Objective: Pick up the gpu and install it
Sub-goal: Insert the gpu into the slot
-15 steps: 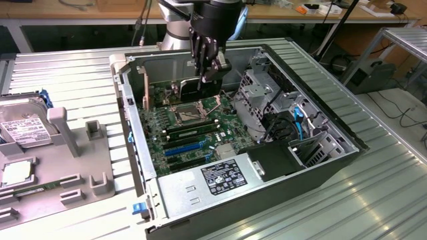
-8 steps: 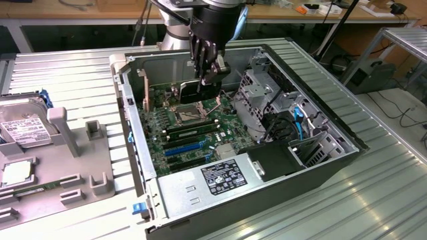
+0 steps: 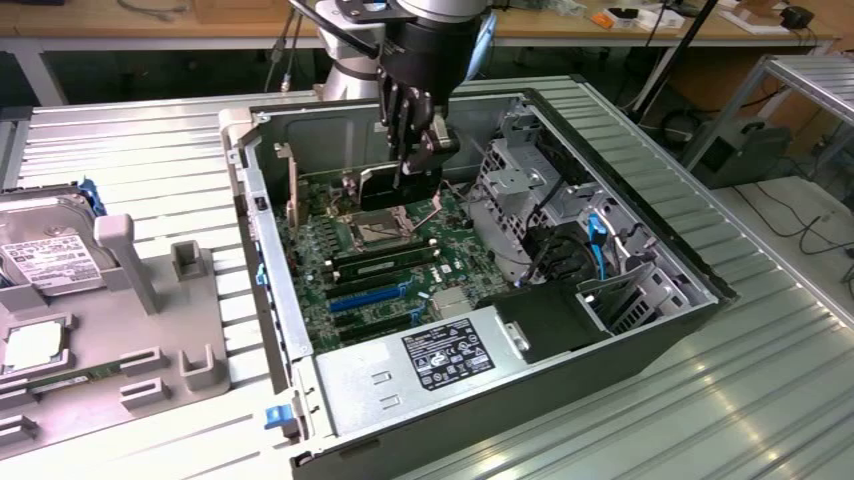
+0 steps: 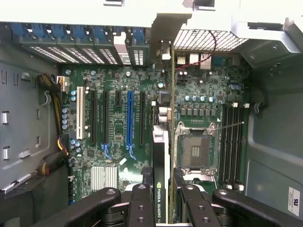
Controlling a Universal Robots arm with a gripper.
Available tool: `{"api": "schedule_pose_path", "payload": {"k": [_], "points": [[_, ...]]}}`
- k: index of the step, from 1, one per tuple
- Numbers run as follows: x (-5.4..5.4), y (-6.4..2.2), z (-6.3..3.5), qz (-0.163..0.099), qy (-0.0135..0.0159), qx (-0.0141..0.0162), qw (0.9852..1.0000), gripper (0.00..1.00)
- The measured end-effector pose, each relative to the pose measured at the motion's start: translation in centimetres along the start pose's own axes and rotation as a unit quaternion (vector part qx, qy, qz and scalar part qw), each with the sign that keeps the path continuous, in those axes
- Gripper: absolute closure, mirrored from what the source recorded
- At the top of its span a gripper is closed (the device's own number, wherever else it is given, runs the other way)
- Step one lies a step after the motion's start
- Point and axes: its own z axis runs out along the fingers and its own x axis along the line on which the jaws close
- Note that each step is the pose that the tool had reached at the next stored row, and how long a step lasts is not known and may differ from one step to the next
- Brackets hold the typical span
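**Exterior view.** Case [image 3: 641,330] lies open side up on a ribbed metal table [image 3: 774,400]. Gripper [image 3: 407,165] hangs inside the opening, toward the rear wall, above the socket [image 3: 380,228]. It is clamped on the gpu [image 3: 387,185], a dark flat card that hangs edge-down, clear of the board [image 3: 360,280].

Drive cage [image 3: 527,190] stands just beside the gripper on the exterior view's right. The case wall on the exterior view's left is further off, so there is more room that way. Power supply [image 3: 441,365] takes up the near end of the case.

Outside the case, on the exterior view's left, a grey tray [image 3: 160,330] holds a hard drive [image 3: 40,250], well apart from the gripper.

**Wrist view.** Looks down along the card onto the board. Two black fingers [image 4: 141,203] press on the gpu [image 4: 161,156] from its two flat sides. The card is seen edge-on: slim and black, with a label reading NVIDIA QUADRO on the upper edge.

It lines up over the strip of board between the row of slots and the socket. A black slot is nearest, and the blue slot [image 4: 129,118] is one further out.

Slot covers [image 4: 71,53] with blue clips close off the rear end. Yellow and black cables [image 4: 54,109] run along one side wall, well apart from the card. Memory slots [image 4: 232,142] lie beyond the socket.
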Motion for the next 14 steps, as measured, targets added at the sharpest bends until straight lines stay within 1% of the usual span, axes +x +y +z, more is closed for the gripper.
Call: {"api": "schedule_pose_path", "payload": {"k": [1, 2, 10, 14], "points": [[0.0, -0.39, 0.33, 0.000, -0.0001, 0.0000, 1.0000, 0.73], [-0.1, -0.55, 0.41, 0.000, 0.0000, 0.0000, 1.0000, 0.73], [-0.2, -1.45, 0.83, 0.000, -0.0001, 0.0000, 1.0000, 0.73], [-0.2, -1.69, 1.05, 0.000, 0.0000, 0.0000, 1.0000, 0.73]]}}
